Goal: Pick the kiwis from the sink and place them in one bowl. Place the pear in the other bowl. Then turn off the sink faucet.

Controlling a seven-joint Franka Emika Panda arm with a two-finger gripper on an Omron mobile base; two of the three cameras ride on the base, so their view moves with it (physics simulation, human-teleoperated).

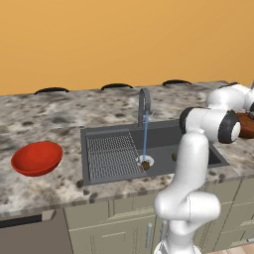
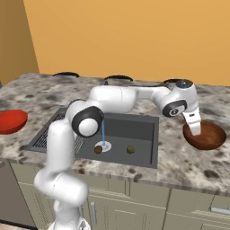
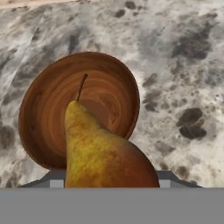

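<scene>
In the hand view the orange-tan pear (image 3: 100, 153) stands stem-up between my gripper's (image 3: 111, 181) jaws, right above the dark reddish-brown bowl (image 3: 48, 109). From the right base view my gripper (image 2: 195, 128) hangs over that bowl's (image 2: 209, 137) near-left rim, on the counter right of the sink (image 2: 134, 126). A dark brown kiwi (image 2: 98, 149) lies by the drain and an olive-green kiwi (image 2: 130, 149) lies to its right. The faucet (image 1: 144, 106) pours a thin blue stream. The red bowl (image 1: 37, 158) sits left of the sink.
A ribbed wire rack (image 1: 111, 155) fills the sink's left half. The speckled stone counter (image 1: 59, 119) runs along an orange wall, with dark stool tops behind it. My arm reaches across the sink's right side. Cabinet fronts lie below the counter edge.
</scene>
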